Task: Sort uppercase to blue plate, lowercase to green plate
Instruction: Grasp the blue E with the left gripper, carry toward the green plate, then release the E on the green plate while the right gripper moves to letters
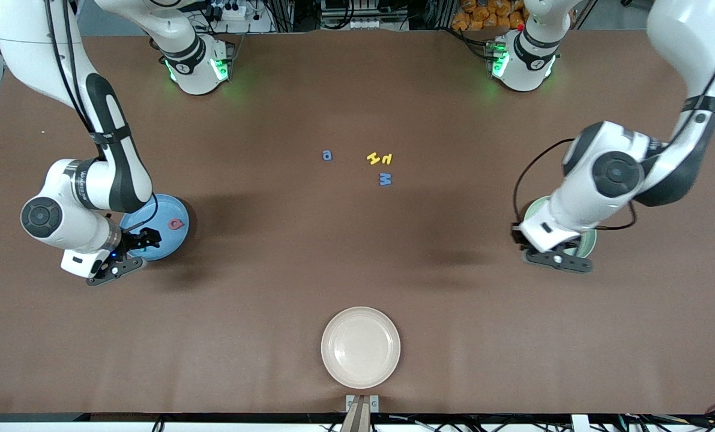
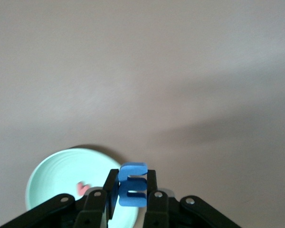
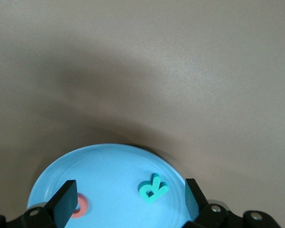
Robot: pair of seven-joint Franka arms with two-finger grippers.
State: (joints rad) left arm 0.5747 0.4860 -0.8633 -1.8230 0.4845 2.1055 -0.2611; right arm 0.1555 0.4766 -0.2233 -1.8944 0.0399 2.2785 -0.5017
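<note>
From the front I see my right gripper (image 1: 144, 243) over the blue plate (image 1: 168, 210). Left wrist: my left gripper (image 2: 128, 192) clenches a blue m (image 2: 132, 185) above the green plate (image 2: 57, 175). Right wrist: jaws released; teal R (image 3: 153, 188) on the plate.

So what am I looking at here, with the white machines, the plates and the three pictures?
Those are two robot arms at a brown table. The big picture looks down from across the table; the other two come from cameras on each arm's wrist.

The left gripper hangs over the green plate, its fingers shut on a blue foam letter; a red letter lies in that plate.

The right gripper is open over the blue plate, which holds a teal R and a red Q.

Mid-table lie a blue a, two yellow letters and a blue M. A cream plate sits nearest the camera.
</note>
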